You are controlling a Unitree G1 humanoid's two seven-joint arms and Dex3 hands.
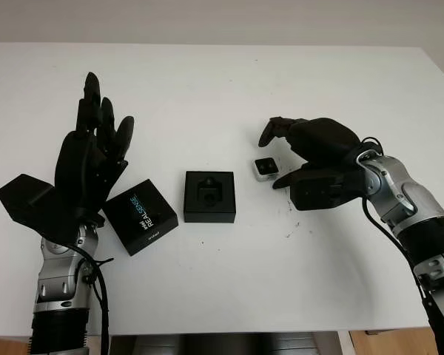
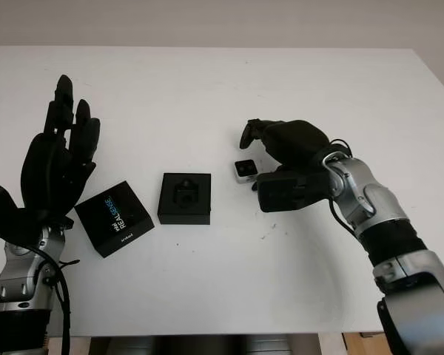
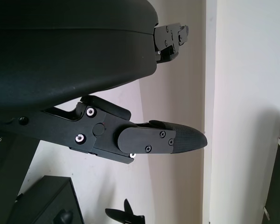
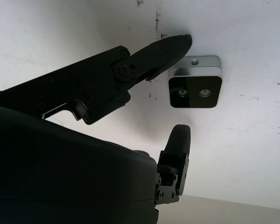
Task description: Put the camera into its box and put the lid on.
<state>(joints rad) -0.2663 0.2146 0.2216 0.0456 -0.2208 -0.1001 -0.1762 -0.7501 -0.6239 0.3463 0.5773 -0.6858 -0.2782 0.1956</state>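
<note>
Hovering right hand [image 1: 300,151] over camera [image 1: 265,168]

Open box [image 1: 209,195] sits mid-table with bare white table [image 1: 229,89] behind and in front of it. Lid [image 1: 140,216] lies just beside its left, under the raised open left hand [image 1: 92,159]. Right hand [image 1: 311,159] arches over the camera [image 1: 265,168]; clear strip between camera and box.

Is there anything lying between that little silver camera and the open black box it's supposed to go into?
Nothing visible. The camera lies on bare table just right of the open box. The right hand hovers around it, open. The lid and left hand sit on the box's far side.
</note>
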